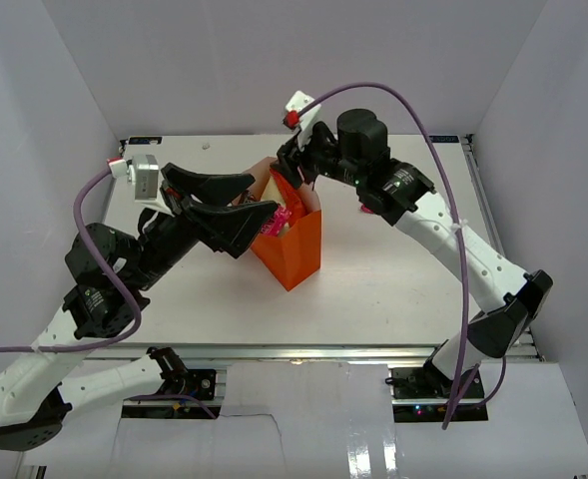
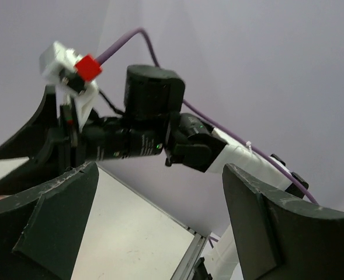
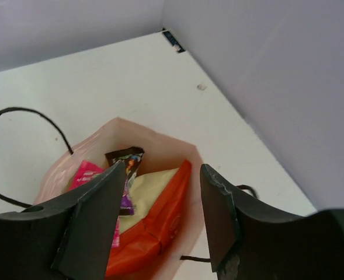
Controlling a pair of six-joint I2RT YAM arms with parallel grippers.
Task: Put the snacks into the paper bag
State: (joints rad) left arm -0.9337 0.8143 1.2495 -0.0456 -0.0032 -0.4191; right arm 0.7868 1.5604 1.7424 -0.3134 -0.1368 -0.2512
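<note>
The orange paper bag (image 1: 298, 247) stands upright mid-table with its mouth open. Inside it, in the right wrist view, lie the cream-and-orange-red chip bag (image 3: 154, 224), a dark brown packet (image 3: 127, 159) and a magenta-pink packet (image 3: 83, 175). The pink packet also shows from above (image 1: 282, 216). My right gripper (image 3: 163, 170) is open and empty, hovering over the bag's mouth at its far side (image 1: 295, 165). My left gripper (image 1: 263, 194) is open and empty at the bag's left rim, and its wrist view (image 2: 160, 216) shows only the right arm. A red-pink snack packet lies on the table right of the bag, partly hidden by the right arm.
The bag's black cord handles (image 3: 20, 112) hang out over its rim. The table's metal edge rail (image 2: 190, 256) runs close to the white enclosure walls. The right arm's purple cable (image 1: 443, 150) arcs above the table's right half.
</note>
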